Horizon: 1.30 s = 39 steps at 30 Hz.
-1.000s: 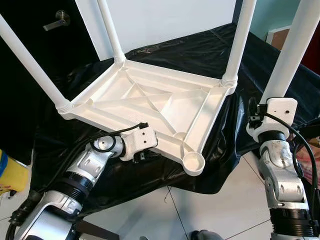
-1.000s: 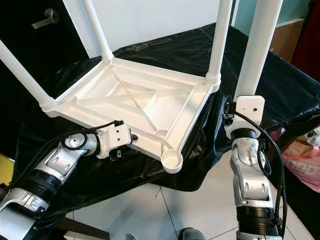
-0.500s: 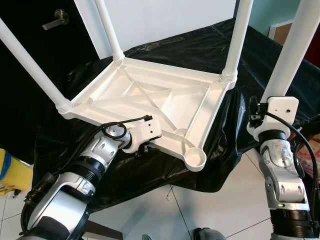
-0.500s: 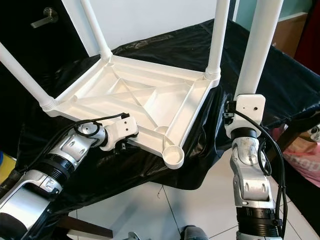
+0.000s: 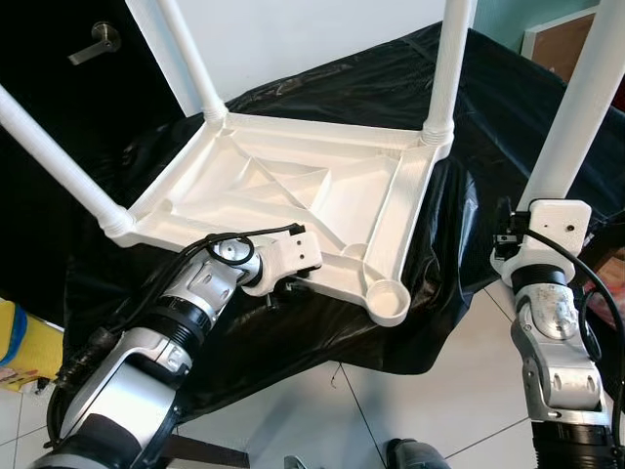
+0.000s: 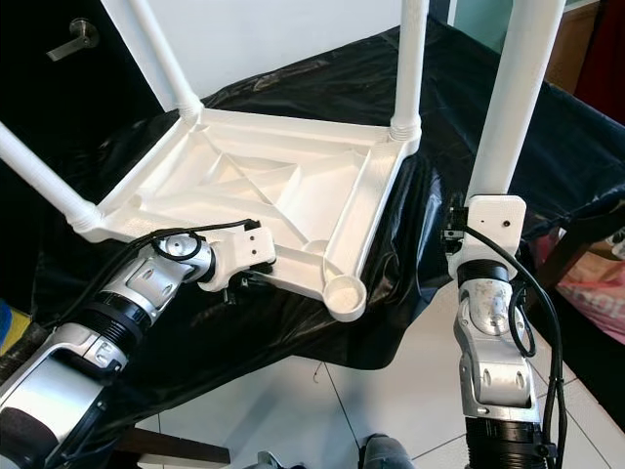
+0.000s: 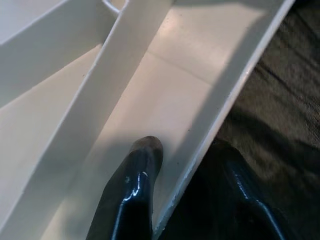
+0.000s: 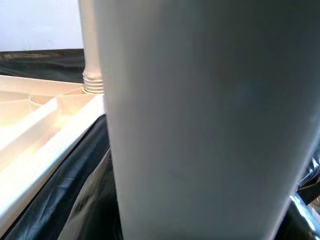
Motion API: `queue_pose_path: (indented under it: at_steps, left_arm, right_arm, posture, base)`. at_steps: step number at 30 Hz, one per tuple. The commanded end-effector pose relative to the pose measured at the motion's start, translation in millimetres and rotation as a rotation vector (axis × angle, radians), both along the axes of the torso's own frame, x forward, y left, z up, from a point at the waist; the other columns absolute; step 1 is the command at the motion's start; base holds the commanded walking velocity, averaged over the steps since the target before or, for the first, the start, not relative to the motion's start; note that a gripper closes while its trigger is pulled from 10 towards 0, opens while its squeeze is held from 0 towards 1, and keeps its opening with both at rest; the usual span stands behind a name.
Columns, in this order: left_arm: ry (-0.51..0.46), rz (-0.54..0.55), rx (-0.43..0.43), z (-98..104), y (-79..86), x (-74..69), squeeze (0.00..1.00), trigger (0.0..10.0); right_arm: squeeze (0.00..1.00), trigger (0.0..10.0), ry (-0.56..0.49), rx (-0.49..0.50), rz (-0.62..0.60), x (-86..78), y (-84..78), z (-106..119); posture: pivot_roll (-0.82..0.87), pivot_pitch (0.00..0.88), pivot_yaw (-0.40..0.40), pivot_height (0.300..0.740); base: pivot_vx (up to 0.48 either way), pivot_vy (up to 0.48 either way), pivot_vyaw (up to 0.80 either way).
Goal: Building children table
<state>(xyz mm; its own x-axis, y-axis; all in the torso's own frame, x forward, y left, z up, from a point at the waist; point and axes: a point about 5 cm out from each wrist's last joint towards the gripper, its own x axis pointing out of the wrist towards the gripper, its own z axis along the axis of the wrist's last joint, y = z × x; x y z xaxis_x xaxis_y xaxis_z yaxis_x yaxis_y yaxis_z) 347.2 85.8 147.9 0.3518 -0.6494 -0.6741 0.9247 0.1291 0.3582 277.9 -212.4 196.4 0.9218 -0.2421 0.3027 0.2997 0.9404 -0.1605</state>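
Observation:
The white plastic table top (image 5: 293, 191) lies upside down on a black-covered surface. Three white legs stand in its corner sockets: near left (image 5: 54, 156), far left (image 5: 186, 63) and far right (image 5: 446, 63). The near corner socket (image 5: 389, 293) holds nothing. My left gripper (image 5: 293, 278) is shut on the table top's near rim; one black finger (image 7: 135, 180) lies inside the rim wall and the other outside it. My right gripper (image 5: 544, 217) holds a fourth leg (image 5: 581, 107) upright in the air, to the right of the table top and apart from it.
A black sheet (image 5: 508, 107) drapes over the support and hangs down to the tiled floor (image 5: 439, 391). A dark door with a lever handle (image 5: 95, 41) stands at the back left. A yellow object (image 5: 15, 342) sits low on the left, and a pink bag (image 6: 596, 293) at the right.
My left arm has barely moved along the near rim, keeping its hold. The view has shifted a little. The right gripper still holds the leg upright.

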Motion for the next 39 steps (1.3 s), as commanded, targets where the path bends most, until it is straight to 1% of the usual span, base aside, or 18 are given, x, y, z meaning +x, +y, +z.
queue_pose_path:
  at_steps: [1,7,8,9,10,11,13,14,15,16,18,21,22,23,28,29,33,39]
  left_arm:
    - [0.043,0.074,-0.064,-9,4.3,-1.7,0.0,0.0]
    - [0.036,0.045,-0.11,-8,-8.5,-6.6,0.0,0.0]
    - [0.034,0.041,-0.131,-8,-14.2,-8.5,0.0,6.6]
    - [0.031,0.039,-0.144,-9,-18.4,-9.9,0.0,3.0]
    - [0.026,0.042,-0.154,-9,-21.1,-10.4,0.0,1.6]
    - [0.021,0.052,-0.164,-9,-22.8,-10.3,0.0,1.1]
    - [0.017,0.065,-0.17,-9,-23.5,-9.4,0.0,1.1]
    - [0.012,0.077,-0.172,-9,-24.0,-8.4,0.0,2.7]
    - [0.009,0.084,-0.173,-10,-24.3,-7.9,0.0,2.7]
    - [-0.009,0.103,-0.166,-9,-23.0,-4.7,0.0,10.0]
    - [-0.038,0.132,-0.156,-7,-20.8,0.0,0.0,10.0]
    - [-0.044,0.152,-0.164,-6,-19.3,2.3,0.0,10.0]
    - [-0.052,0.168,-0.172,-4,-17.8,4.2,0.58,10.0]
    - [-0.061,0.182,-0.176,-2,-15.8,6.2,1.0,10.0]
    - [-0.084,0.2,-0.157,-2,-11.1,9.4,1.0,10.0]
    - [-0.102,0.206,-0.136,-2,-8.1,11.5,0.0,10.0]
    - [-0.129,0.227,-0.118,0,-3.8,15.6,0.0,10.0]
    - [-0.192,0.289,-0.155,16,2.9,27.9,0.0,10.0]
  right_arm:
    - [0.0,10.0,-0.013,0.005,-0.002,-2.5,1.9,2]
    - [0.0,10.0,-0.015,0.006,0.001,-1.3,3.4,3]
    - [0.0,10.0,-0.016,0.007,0.003,-1.0,4.0,3]
    - [0.0,10.0,-0.016,0.007,0.004,-0.7,4.3,3]
    - [0.0,10.0,-0.017,0.007,0.005,-0.5,4.5,3]
    - [0.0,10.0,-0.018,0.007,0.005,-0.4,4.7,3]
    - [0.0,10.0,-0.02,0.008,0.006,-0.1,4.9,3]
    - [0.0,10.0,-0.02,0.008,0.006,0.1,5.2,4]
    - [0.0,10.0,-0.021,0.009,0.006,0.2,5.3,4]
    - [0.0,10.0,-0.023,0.009,0.009,0.5,6.3,4]
    - [0.0,10.0,-0.026,0.01,0.014,1.0,7.4,5]
    - [0.0,10.0,-0.027,0.011,0.015,0.9,7.8,5]
    - [0.0,10.0,-0.028,0.012,0.016,0.7,7.9,5]
    - [0.0,10.0,-0.031,0.013,0.018,0.4,8.2,5]
    - [0.0,10.0,-0.044,0.019,0.024,-0.2,9.2,8]
    - [0.0,10.0,-0.046,0.02,0.025,0.0,9.4,8]
    - [0.0,10.0,-0.047,0.02,0.025,0.3,9.5,9]
    - [0.0,10.0,-0.047,0.021,0.023,1.0,8.6,10]
  posture:
    - [-0.29,0.12,0.158,0.74]
    - [-0.29,0.115,0.158,0.74]
    - [-0.28,0.112,0.158,0.74]
    - [-0.28,0.11,0.157,0.74]
    - [-0.28,0.11,0.157,0.74]
    - [-0.28,0.109,0.157,0.74]
    - [-0.28,0.109,0.157,0.74]
    - [-0.28,0.107,0.157,0.74]
    - [-0.28,0.107,0.157,0.74]
    - [-0.28,0.107,0.157,0.74]
    - [-0.28,0.107,0.156,0.74]
    - [-0.28,0.108,0.157,0.74]
    - [-0.28,0.109,0.157,0.74]
    - [-0.28,0.113,0.157,0.74]
    - [-0.27,0.115,0.157,0.74]
    - [-0.27,0.116,0.157,0.74]
    - [-0.27,0.118,0.156,0.74]
    - [-0.27,0.12,0.154,0.74]
  base:
    - [0.0,0.0,0.0]
    - [0.0,0.0,0.0]
    - [0.0,0.0,0.0]
    - [0.0,0.0,0.0]
    - [0.0,0.0,0.0]
    - [0.0,0.0,0.0]
    - [0.0,0.0,0.0]
    - [0.0,0.0,0.0]
    - [0.0,0.0,0.0]
    - [0.0,0.0,0.0]
    - [0.0,0.0,0.0]
    - [0.0,0.0,0.0]
    - [0.0,0.0,0.0]
    - [0.0,0.0,0.0]
    - [0.0,0.0,0.0]
    - [0.0,0.0,0.0]
    - [0.0,0.0,0.0]
    - [0.0,0.0,0.0]
